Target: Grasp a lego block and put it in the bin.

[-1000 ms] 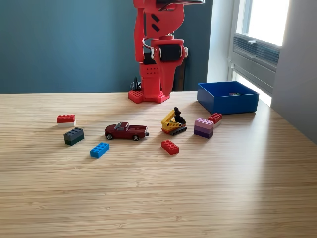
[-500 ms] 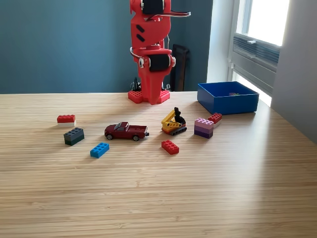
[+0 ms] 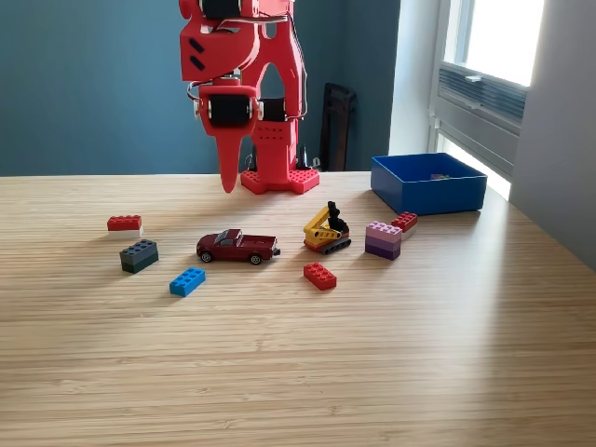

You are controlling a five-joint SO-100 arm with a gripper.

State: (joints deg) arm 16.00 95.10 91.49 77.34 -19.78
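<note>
Six lego blocks lie on the worktop (image 3: 298, 372), and the blue bin (image 3: 428, 183) sits at the exterior view's right, by the window. The red hand (image 3: 228, 182) hangs pinched together and empty, above the toy car (image 3: 237, 246).

arm (image 3: 237, 56) cut off at top, bin (image 3: 428, 191) contents unclear

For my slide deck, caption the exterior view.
Red arm's gripper hangs above scattered lego bricks on the wooden table, bright blue plastic bin beyond.
</note>
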